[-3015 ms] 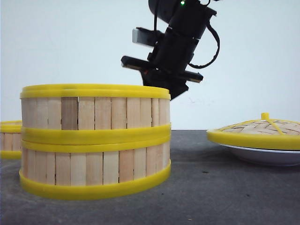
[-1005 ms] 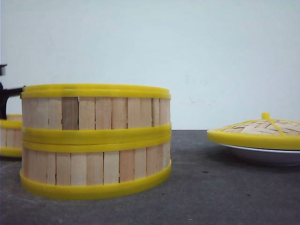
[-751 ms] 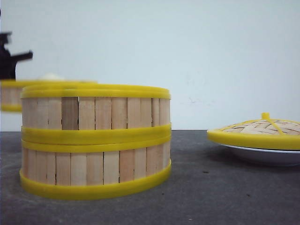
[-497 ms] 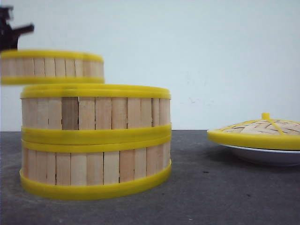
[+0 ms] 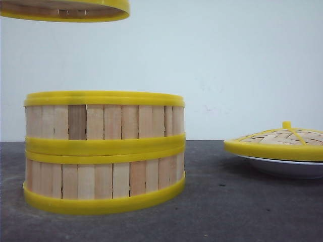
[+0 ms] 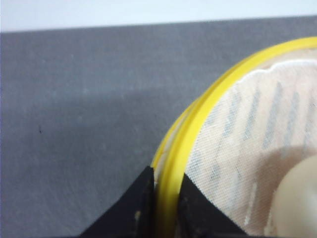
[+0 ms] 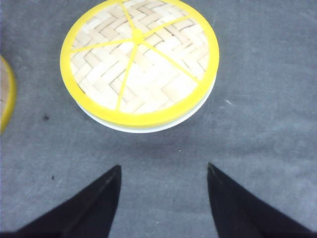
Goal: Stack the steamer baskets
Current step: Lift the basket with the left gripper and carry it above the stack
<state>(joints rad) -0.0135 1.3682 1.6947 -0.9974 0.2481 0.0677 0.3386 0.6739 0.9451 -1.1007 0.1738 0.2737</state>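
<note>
Grey tabletop (image 5: 242, 201) carries two stacked steamer baskets (image 5: 104, 151), and the third basket (image 5: 65, 11) is high in the air, its yellow rim clamped between the fingers of the left gripper (image 6: 166, 191). Beyond the right gripper (image 7: 163, 171), whose fingers are spread apart with nothing between them, the woven lid (image 7: 139, 62) rests on a white plate (image 7: 148, 128).

Three steamer baskets total: two stacked, bottom one (image 5: 103, 187) and top one (image 5: 104, 119), at about 8 o'clock, a third (image 5: 65, 10) up at 11; one woven lid (image 5: 275, 142); one white plate (image 5: 282, 166) at 3.
</note>
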